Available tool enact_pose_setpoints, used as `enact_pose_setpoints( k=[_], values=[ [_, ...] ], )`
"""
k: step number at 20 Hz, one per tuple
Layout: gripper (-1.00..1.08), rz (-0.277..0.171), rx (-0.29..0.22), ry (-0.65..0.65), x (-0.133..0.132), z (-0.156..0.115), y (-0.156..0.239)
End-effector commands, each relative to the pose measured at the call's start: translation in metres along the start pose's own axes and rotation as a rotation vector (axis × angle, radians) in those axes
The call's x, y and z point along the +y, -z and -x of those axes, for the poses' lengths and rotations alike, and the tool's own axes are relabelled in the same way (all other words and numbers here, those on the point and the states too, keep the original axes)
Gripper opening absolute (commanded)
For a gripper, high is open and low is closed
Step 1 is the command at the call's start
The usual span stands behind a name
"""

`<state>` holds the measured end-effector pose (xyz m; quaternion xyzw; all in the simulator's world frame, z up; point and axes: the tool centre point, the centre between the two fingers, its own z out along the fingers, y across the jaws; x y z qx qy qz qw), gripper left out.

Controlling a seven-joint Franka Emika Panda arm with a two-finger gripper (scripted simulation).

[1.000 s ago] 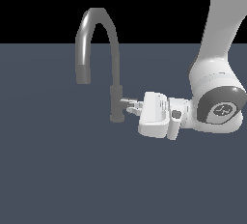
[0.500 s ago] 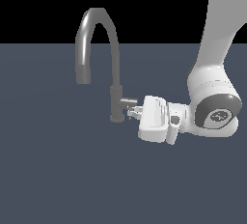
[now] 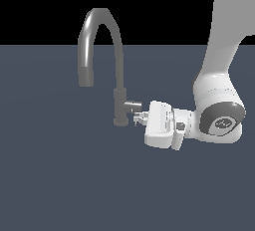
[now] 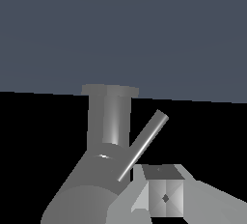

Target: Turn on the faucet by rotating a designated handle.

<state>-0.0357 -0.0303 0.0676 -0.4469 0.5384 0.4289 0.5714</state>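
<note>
The faucet (image 3: 119, 70) is a tall grey gooseneck tap with a thicker base, standing left of centre in the exterior view. Its handle (image 3: 130, 105) is a short stub on the side of the base that faces the arm, with a thin lever pin (image 4: 144, 145) slanting off it. My gripper (image 3: 137, 119) lies level beside the base, its tip just below the stub and right by the pin. The wrist view shows the fingertips (image 4: 157, 198) pressed together as one block, shut with nothing between them. There the pin passes close beside them, in front of the faucet base (image 4: 110, 117).
The faucet stands on a flat dark blue-grey surface (image 3: 60, 175). My white arm (image 3: 219, 120) comes down from the upper part of the exterior view's right.
The hand has sunk a little and brought its tip a little further below the handle, staying close beside the faucet base. The faucet itself has not moved.
</note>
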Motion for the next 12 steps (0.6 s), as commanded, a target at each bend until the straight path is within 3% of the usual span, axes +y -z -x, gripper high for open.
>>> enact_pose_setpoints(
  k=[1,12],
  values=[
    [-1.00,-0.003,0.006,-0.007,-0.004,-0.009,-0.001],
    [-1.00,-0.005,0.020,-0.044,-0.015,-0.045,-0.002]
  ],
)
